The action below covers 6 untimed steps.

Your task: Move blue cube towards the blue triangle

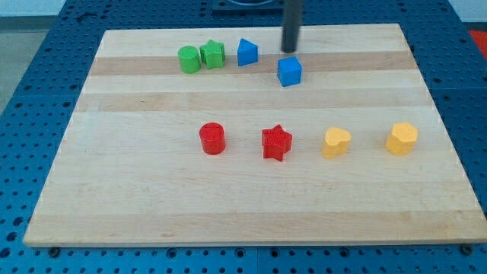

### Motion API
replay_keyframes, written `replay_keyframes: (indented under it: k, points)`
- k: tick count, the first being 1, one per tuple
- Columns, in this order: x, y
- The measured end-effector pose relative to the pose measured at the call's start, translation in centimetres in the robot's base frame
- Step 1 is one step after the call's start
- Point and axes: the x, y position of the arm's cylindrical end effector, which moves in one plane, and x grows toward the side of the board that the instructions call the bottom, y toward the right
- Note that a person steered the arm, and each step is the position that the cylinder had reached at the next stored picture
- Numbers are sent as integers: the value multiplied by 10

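The blue cube (289, 71) sits on the wooden board (251, 190) near the view's top, right of centre. The blue triangle (246, 52) stands up and to the left of it, a short gap apart. My tip (290, 50) is just above the cube toward the view's top, close to its far edge; whether it touches the cube cannot be told. The rod rises straight out of the view's top.
A green cylinder (189, 59) and a green star (212, 55) stand left of the blue triangle. A red cylinder (212, 139), a red star (276, 142), a yellow heart (335, 142) and a yellow block (401, 138) form a row across the middle.
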Motion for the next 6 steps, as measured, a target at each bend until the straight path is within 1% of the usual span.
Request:
replay_keyframes:
  k: [1,2,3,4,5,6]
  points:
    - [0,41]
    - [10,118]
    - [84,109]
    - [90,31]
    - [77,-22]
    - [68,-32]
